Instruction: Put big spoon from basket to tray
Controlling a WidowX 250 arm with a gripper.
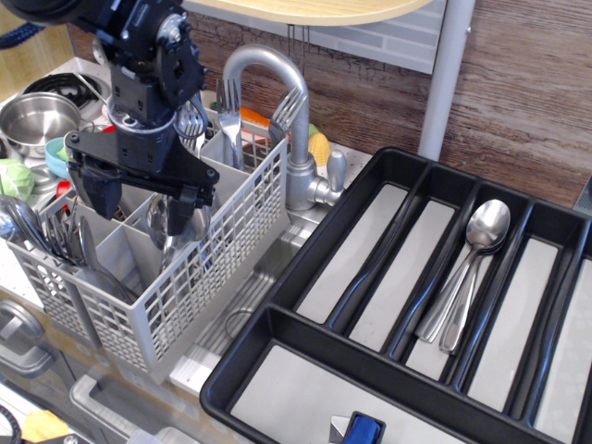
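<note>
- My gripper: upper left of the frame, black, jaws spread wide, down among the basket's compartments. Nothing is held between the fingers as far as I can see; I judge it released and poised to grasp.
- Basket: grey lattice, left of the frame, with cutlery standing in several compartments.
- Spoon: the nearest candidate, bowl up, standing in the compartment between my fingers, just beside the right-hand one. Whether a finger touches it I cannot tell.
- Other cutlery: more spoons at the basket's far-left edge; forks upright at its back.
- Tray: black, filling the right and lower frame, with grey-lined long compartments.
- Spoons already in tray: two or so, lying together in one long compartment, upper right, bowls toward the wall.
- Tap: between basket and tray, on the path I would judge the carry to take.
- Progress, as judged: this spoon is not yet gripped. Closing, lifting clear, carrying over and setting down beside the others all remain.
</note>
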